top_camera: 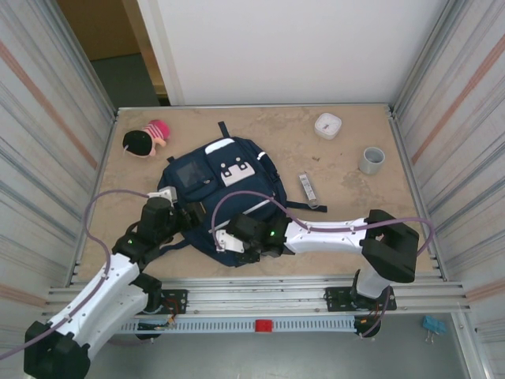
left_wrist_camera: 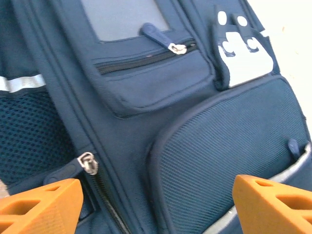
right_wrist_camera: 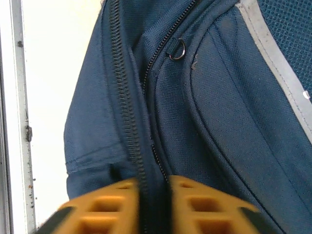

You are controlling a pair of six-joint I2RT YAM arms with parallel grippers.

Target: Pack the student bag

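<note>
the student bag [top_camera: 225,201] lies flat on the table [top_camera: 347,221] with its front pocket up, and both grippers are at its near half.

the left gripper [left_wrist_camera: 156,195] hangs over the bag's front, its orange fingers [left_wrist_camera: 41,204] spread wide with only bag cloth showing between them; whether they touch it i cannot tell. just beyond the left finger sits a metal zipper pull [left_wrist_camera: 87,163] on a long zip. between the fingers and further out is a mesh pocket [left_wrist_camera: 229,141], and past that a flat zipped pocket [left_wrist_camera: 156,78]. out beyond the right finger is a white patch [left_wrist_camera: 243,58]; whether its dark marks are writing i cannot tell.

the right gripper [right_wrist_camera: 155,187] is at the bag's near edge. its two fingers are pinched together on a ridge of navy cloth, and the zip track [right_wrist_camera: 124,97] runs straight out from between them. ahead and slightly right of these fingers is a small metal d-ring [right_wrist_camera: 177,48], and farther right a pale stripe [right_wrist_camera: 273,53].

well beyond both grippers, past the bag, lie a pink and black toy [top_camera: 146,140], a white square box [top_camera: 327,125] and a grey cup [top_camera: 372,160]. a slim grey device [top_camera: 308,188] lies just beside the bag.
</note>
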